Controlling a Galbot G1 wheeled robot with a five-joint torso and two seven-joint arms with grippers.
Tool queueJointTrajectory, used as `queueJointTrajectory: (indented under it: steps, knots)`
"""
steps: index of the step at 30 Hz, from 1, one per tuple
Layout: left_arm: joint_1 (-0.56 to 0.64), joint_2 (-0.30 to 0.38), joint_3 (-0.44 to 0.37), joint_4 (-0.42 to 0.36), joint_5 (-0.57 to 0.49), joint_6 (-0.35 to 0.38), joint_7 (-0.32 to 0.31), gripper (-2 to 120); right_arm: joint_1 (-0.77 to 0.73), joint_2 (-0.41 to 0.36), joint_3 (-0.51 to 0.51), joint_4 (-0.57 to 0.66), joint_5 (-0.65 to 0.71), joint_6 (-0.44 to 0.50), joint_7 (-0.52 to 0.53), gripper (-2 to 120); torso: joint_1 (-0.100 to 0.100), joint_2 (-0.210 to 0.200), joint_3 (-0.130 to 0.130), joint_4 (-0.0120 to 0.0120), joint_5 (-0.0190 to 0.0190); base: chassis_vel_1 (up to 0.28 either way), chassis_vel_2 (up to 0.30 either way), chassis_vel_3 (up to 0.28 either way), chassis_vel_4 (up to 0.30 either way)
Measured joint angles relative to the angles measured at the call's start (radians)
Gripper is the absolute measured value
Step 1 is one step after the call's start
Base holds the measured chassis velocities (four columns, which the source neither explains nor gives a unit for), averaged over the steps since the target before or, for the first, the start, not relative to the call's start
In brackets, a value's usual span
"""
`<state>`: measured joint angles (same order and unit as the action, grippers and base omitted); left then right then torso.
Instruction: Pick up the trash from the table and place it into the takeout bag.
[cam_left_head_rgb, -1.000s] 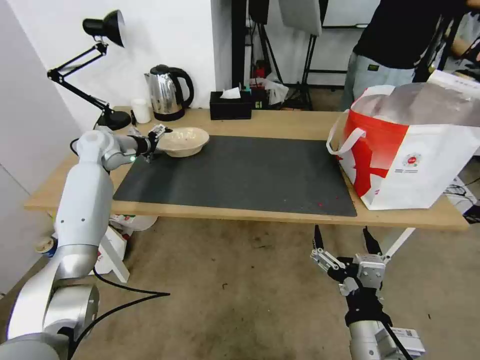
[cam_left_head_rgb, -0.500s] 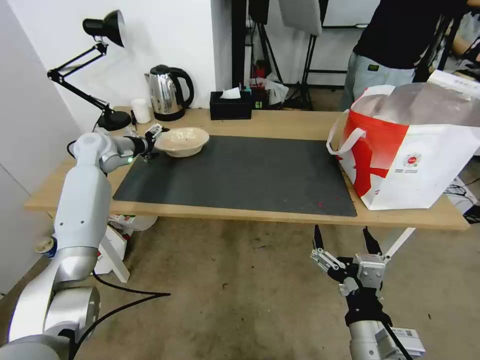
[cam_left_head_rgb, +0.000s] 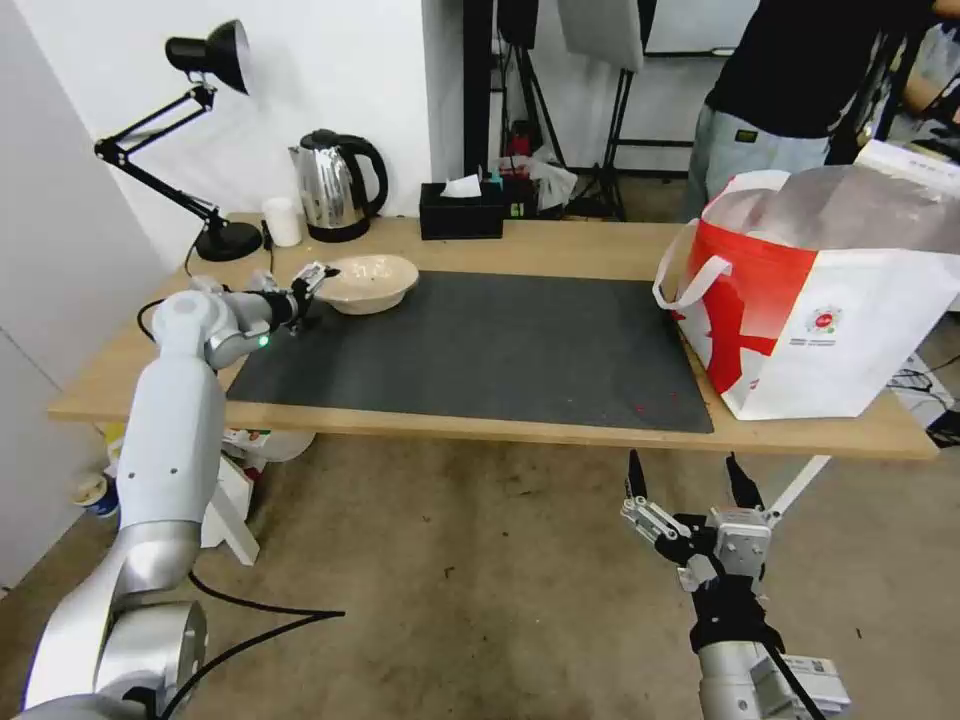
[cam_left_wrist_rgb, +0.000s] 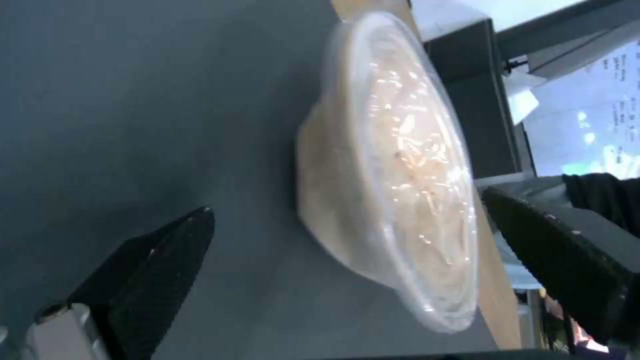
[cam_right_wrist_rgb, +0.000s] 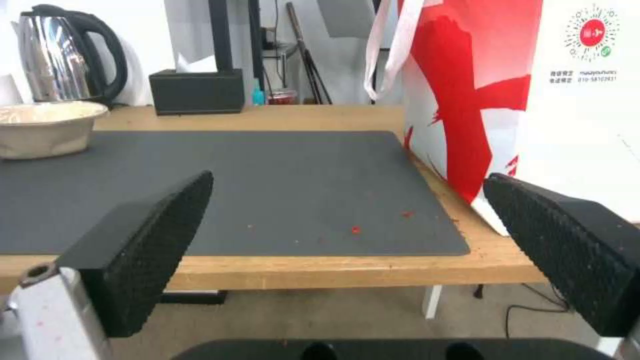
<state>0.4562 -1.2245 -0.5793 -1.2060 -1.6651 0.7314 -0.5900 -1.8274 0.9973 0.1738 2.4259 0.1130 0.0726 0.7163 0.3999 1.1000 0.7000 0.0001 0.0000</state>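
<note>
A shallow beige bowl (cam_left_head_rgb: 368, 281), round, with a matte paper-like wall and a clear glossy film over its top, sits on the far-left corner of the dark grey mat (cam_left_head_rgb: 480, 350), a flat rectangular sheet with a fine dull surface. The mat lies on a long light-wood desk (cam_left_head_rgb: 560, 250).

The left hand (cam_left_head_rgb: 312, 279) is just beside the bowl's left rim, its fingers spread wide; in the left wrist view the two black ribbed pads (cam_left_wrist_rgb: 160, 265) stand on either side of the bowl (cam_left_wrist_rgb: 380, 185) without touching it.

The takeout bag (cam_left_head_rgb: 820, 300), boxy and stiff, white with a bold red splash and a soft white loop handle, stands upright on the desk's right end, touching the mat's right edge.

The right hand (cam_left_head_rgb: 688, 490) is held in front of the desk's front edge, higher than the desk top, over the concrete floor, its black textured fingers wide apart and holding nothing.

A shiny steel kettle (cam_left_head_rgb: 335, 185) and a black tissue box (cam_left_head_rgb: 460, 212) stand along the desk's far edge.
</note>
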Motion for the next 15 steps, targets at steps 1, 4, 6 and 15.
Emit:
queueJointTrajectory:
  steps: [1, 4, 6, 15]
  knots:
    - [0.006, 0.0, -0.003, -0.004, 0.0, -0.001, 0.0, 100, 0.0, 0.0, 0.0, 0.0, 0.0, 0.0, 0.0, 100, 0.0, 0.0, 0.0, 0.0, -0.0002, 0.0, 0.0, 0.0, 0.0]
    - [0.015, 0.002, -0.008, -0.011, 0.0, -0.002, 0.0, 100, 0.0, 0.0, 0.0, 0.0, 0.0, 0.0, 0.0, 100, 0.0, 0.0, 0.0, -0.0001, -0.0002, 0.0, 0.0, 0.0, 0.0]
    - [0.029, 0.006, -0.017, -0.023, -0.002, -0.003, 0.0, 100, 0.0, 0.0, 0.0, 0.0, 0.0, 0.0, 0.0, 100, 0.0, 0.0, 0.0, -0.0001, 0.0, 0.0, 0.0, 0.0, 0.0]
    - [0.056, 0.006, -0.036, -0.02, -0.005, -0.009, 0.02, 100, 0.0, 0.0, 0.0, 0.0, 0.0, 0.0, 0.0, 100, 0.0, 0.0, 0.0, 0.0004, 0.0001, 0.0, 0.0, 0.0, 0.0]
